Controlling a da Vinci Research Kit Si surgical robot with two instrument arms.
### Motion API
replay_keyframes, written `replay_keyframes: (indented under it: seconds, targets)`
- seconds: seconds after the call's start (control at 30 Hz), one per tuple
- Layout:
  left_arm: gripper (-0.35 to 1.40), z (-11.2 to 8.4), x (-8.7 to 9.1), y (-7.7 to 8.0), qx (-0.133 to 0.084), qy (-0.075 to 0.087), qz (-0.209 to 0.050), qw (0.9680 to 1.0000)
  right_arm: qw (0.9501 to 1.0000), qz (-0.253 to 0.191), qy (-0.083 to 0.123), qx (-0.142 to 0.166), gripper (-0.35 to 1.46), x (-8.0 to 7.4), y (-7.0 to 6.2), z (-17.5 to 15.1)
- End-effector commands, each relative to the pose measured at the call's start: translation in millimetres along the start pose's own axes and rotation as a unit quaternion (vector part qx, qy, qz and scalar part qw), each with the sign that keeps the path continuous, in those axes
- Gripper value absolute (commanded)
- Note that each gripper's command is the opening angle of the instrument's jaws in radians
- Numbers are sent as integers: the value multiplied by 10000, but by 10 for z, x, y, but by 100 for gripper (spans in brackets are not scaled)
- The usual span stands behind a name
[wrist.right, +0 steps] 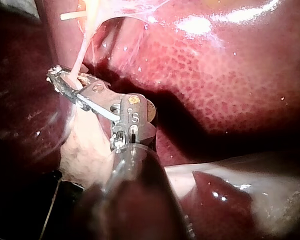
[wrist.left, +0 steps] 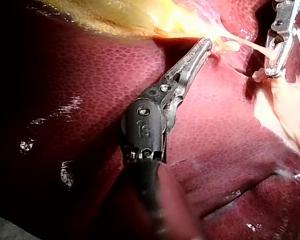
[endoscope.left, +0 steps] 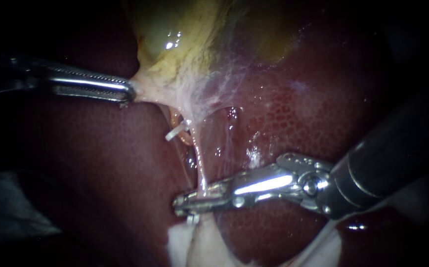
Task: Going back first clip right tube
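- Where our left tool (endoscope.left: pixel 128 93) comes in from the left, we note its jaws closed tight on a pale fold at the lower edge of the gallbladder (endoscope.left: pixel 175 44). The tissue is stretched to a point there.
- A white clip (endoscope.left: pixel 176 132) juts out just below that fold, close beside the right tube (endoscope.left: pixel 199 158).
- The right tube is a thin pale strand running taut down from the gallbladder's webbing.
- Our right tool (endoscope.left: pixel 190 203) has its shaft entering from the right. Its jaws are nearly together, pinching the strand's lower end from both sides.
- The dark red liver (endoscope.left: pixel 298 113) lies beneath all of it.
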Motion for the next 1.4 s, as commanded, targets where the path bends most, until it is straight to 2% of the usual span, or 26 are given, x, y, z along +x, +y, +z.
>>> replay_keyframes:
  seconds: [0.03,0.1,0.2,0.3,0.4,0.5,0.57,0.7,0.83,0.93,1.03,1.17,1.27,1.33,1.4]
  targets:
    - [-35,0,0,0,-2,1,2,10000,10000,-1,4,-1,-23,0,2,2]
    - [-35,0,1,0,-2,1,2,10000,9998,-183,50,-72,11,0,5,5]
    - [-35,0,1,0,-2,1,2,10000,9993,-338,67,-108,35,-1,13,9]
    - [-35,-1,0,0,-4,0,2,10000,9986,-459,78,-265,42,-2,21,7]
    - [-35,-2,0,0,-6,0,3,10000,9962,-663,-22,-557,45,-2,28,1]
    - [-35,-2,0,0,-8,0,4,10000,9913,-878,-90,-974,47,-1,34,-8]
    - [-35,-3,0,0,-10,-1,4,10000,9884,-1023,-143,-1113,48,-1,34,-14]
    - [-35,-5,-1,0,-19,-2,5,10000,9799,-1444,-312,-1343,50,1,27,-28]
    - [-35,-7,-1,0,-24,-3,6,10000,9723,-1872,-355,-1356,50,12,9,-52]
    - [-35,-7,-1,0,-24,-3,6,10000,9678,-2091,-387,-1347,50,22,-5,-71]
    - [-35,-7,-1,0,-24,-3,6,10000,9657,-2188,-391,-1340,50,30,-15,-86]
    - [-35,-7,-1,-1,-26,-3,6,10000,9648,-2228,-410,-1336,50,32,-18,-94]
    - [-35,-8,-2,-1,-28,-3,7,10000,9623,-2319,-467,-1342,50,30,-18,-94]
    - [-35,-8,-2,-1,-29,-3,7,10000,9600,-2403,-508,-1342,50,30,-19,-96]
    - [-35,-8,-2,-2,-30,-4,8,10000,9547,-2598,-581,-1327,50,29,-21,-101]
